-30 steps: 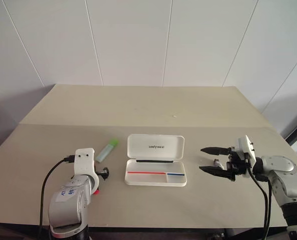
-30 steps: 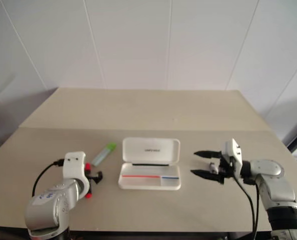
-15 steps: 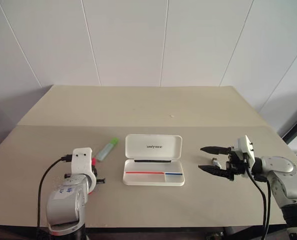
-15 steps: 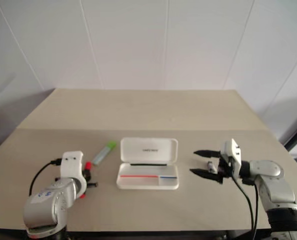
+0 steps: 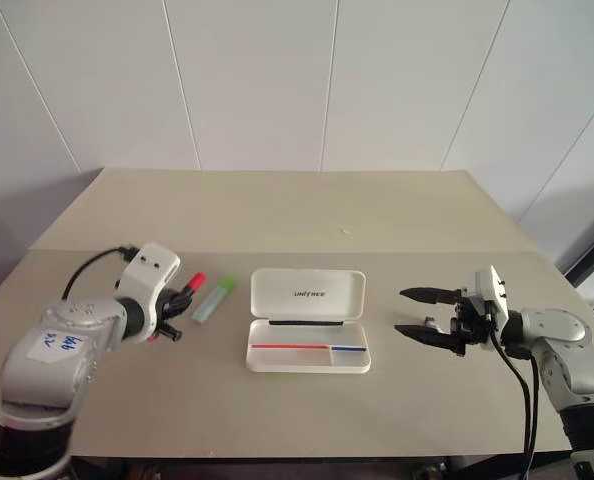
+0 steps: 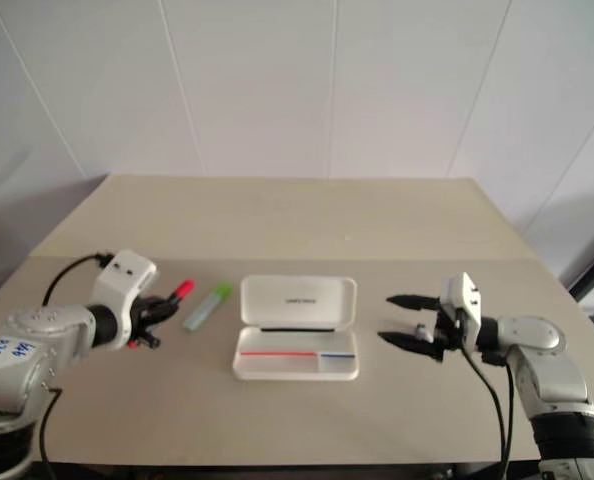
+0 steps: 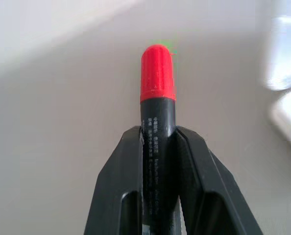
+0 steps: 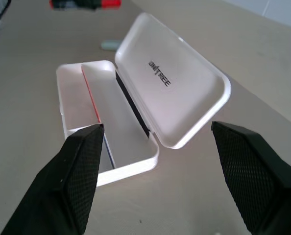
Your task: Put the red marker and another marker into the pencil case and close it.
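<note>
Gripping the red marker [image 7: 157,122] tight, the left fingers [image 7: 121,191] are clamped on its black barrel from both sides, with the red end poking out past the tips. In the head views that left gripper [image 5: 173,301] sits up off the surface [image 5: 277,215], holding the marker so its red end points toward the pencil case [image 5: 309,321]. Just beside that red tip, the pale green marker [image 5: 214,298] with the bright green cap lies flat on the surface, between the left gripper and the case, apart from both as far as I can tell.

Over on the other side, the right gripper [image 5: 423,313] has its fingers [image 8: 79,166] spread wide with nothing between them, hovering near the right end of the case. The case itself sits open in the middle of the surface, lid tipped back with the dark logo showing, tray with the red-and-blue stripe facing up.
</note>
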`<state>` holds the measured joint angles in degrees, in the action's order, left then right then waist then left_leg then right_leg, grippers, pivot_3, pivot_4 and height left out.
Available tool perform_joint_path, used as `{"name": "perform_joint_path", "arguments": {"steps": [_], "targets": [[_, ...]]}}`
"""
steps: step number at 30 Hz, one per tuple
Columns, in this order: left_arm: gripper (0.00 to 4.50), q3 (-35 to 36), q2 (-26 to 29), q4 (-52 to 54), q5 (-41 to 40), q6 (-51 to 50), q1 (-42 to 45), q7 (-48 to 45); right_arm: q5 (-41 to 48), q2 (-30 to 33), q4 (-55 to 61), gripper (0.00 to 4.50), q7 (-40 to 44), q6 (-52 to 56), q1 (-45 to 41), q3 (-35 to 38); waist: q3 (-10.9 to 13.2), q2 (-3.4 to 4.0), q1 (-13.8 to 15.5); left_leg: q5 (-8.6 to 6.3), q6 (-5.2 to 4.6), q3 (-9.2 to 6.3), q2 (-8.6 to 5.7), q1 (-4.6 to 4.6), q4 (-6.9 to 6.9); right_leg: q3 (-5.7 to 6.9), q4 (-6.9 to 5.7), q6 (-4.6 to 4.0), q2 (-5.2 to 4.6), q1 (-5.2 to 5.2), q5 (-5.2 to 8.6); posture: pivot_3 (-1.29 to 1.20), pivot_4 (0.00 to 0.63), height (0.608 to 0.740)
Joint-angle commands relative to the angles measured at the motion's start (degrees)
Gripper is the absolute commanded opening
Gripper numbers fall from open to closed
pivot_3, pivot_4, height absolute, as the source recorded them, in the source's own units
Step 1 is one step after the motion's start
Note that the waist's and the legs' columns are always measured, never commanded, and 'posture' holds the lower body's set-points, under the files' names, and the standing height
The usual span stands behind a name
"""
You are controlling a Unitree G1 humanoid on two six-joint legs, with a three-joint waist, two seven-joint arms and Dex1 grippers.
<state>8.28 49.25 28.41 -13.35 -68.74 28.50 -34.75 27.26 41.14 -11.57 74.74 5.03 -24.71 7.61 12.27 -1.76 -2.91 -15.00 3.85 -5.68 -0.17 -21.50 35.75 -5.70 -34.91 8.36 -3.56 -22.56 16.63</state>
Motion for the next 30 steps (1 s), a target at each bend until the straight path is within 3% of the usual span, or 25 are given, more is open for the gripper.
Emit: {"name": "perform_joint_path", "arguments": {"steps": [1,7,17,23,30], "targets": [[0.56,-4.01,3.35,-5.05,-0.44,20.36,3.23,-10.58,0.91,0.26,2.15,4.5,-1.25,-0.69,0.92,2.36,0.01,0.02,0.08,0.0,0.0,0.01,0.0,0.0,-0.04,0.0,0.04,-0.02,-0.01,0.0,0.01,0.0,0.15,0.74],[0.56,-12.56,-0.39,-13.34,-2.59,34.71,11.98,-22.73,1.46,0.8,4.77,4.5,-2.64,-0.53,3.67,3.9,0.05,0.09,1.24,-0.02,-0.08,0.03,0.01,-0.04,-0.2,0.01,0.18,-0.01,-0.01,-0.04,0.02,0.0,0.15,0.74],[0.56,-26.79,-10.67,-26.37,2.1,43.88,21.5,-32.63,3.14,1.43,10.36,4.5,-4.95,0.88,9.79,7.08,0.06,0.1,0.98,-0.05,-0.14,0.06,-0.01,-0.12,-0.11,-0.05,0.05,0.08,0.02,-0.09,0.04,0.0,0.15,0.74],[0.56,-31.18,-17.24,-36.24,7.52,43.91,25.58,-30.53,3.56,0.93,12.93,4.5,-7.06,0.68,13.38,8.58,0.07,0.12,1.27,-0.04,-0.16,0.05,-0.03,-0.11,0.21,-0.06,-0.16,0.12,0.04,-0.05,0.03,0.0,0.15,0.74],[0.56,-32.02,-21.27,-36.17,9.36,41.05,25.84,-30.22,3.68,0.7,13.8,4.5,-8.23,0.24,15.12,8.71,0.07,0.12,1.18,-0.04,-0.19,0.04,-0.05,-0.12,0.28,-0.1,-0.17,0.19,0.04,-0.02,-0.01,0.0,0.15,0.74]]}}
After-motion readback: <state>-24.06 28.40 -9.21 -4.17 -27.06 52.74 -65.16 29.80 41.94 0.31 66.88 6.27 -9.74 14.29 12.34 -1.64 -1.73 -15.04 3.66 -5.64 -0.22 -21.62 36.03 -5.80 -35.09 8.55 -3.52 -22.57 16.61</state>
